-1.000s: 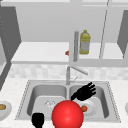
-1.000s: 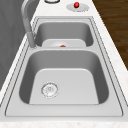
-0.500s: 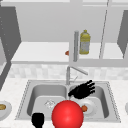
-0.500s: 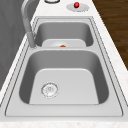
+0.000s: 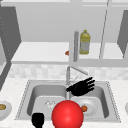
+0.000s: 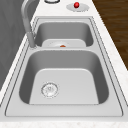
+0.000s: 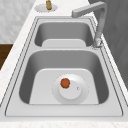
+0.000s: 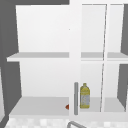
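Observation:
My right hand [image 5: 81,87] hovers open with fingers spread, above the divider and the right basin, just right of the faucet [image 5: 68,75]. Below it a white plate [image 5: 91,106] lies in the right basin with a small orange-red thing [image 5: 84,108] on it; the same plate [image 7: 75,93] and red thing [image 7: 65,83] appear in the right side view. My left hand [image 5: 38,119] shows at the sink's front edge, beside a large red ball [image 5: 67,114].
A double steel sink [image 6: 65,75] sits in a white counter. One plate with a brown item [image 7: 48,5] stands on the left counter, another with a small red ball [image 6: 76,5] on the right. The open wall cabinet holds a yellow bottle [image 8: 84,96].
The right hand has risen slightly above the basin. The left hand and the red ball have not moved.

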Available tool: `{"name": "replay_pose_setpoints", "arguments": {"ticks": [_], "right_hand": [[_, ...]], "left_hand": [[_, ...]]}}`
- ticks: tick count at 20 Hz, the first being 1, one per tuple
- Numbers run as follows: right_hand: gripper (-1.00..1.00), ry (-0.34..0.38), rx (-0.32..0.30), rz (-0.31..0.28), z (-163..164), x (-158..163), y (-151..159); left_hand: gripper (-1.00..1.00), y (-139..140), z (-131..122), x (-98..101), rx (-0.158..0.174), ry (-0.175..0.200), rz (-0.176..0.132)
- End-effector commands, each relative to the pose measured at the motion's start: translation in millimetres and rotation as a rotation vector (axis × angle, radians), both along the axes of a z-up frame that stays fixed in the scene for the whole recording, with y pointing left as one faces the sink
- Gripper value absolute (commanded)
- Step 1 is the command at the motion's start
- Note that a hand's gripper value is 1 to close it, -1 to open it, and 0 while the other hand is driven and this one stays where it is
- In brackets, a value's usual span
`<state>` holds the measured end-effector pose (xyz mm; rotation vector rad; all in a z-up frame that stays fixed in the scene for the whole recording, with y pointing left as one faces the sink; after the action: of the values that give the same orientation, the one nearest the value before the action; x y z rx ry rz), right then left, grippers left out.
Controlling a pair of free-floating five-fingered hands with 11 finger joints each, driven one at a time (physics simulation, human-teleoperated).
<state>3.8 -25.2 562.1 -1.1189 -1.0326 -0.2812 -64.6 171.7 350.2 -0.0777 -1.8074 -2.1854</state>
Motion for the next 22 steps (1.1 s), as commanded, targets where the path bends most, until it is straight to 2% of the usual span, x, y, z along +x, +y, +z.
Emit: {"name": "replay_pose_setpoints", "arguments": {"ticks": [1,11,17,22], "right_hand": [[-1.00,-0.099,0.062,-0.025,9.2,2.0,0.0],[-1.00,-0.133,0.093,-0.057,36.9,3.8,0.1],[-1.00,-0.179,0.121,-0.126,50.1,4.2,10.7],[-1.00,-0.195,0.149,-0.160,69.3,3.2,16.8]], "left_hand": [[0.00,0.0,0.0,0.0,0.000,0.000,0.000],[0.00,0.0,0.0,0.0,0.000,0.000,0.000],[0.00,0.0,0.0,0.0,0.000,0.000,0.000],[0.00,0.0,0.0,0.0,0.000,0.000,0.000]]}}
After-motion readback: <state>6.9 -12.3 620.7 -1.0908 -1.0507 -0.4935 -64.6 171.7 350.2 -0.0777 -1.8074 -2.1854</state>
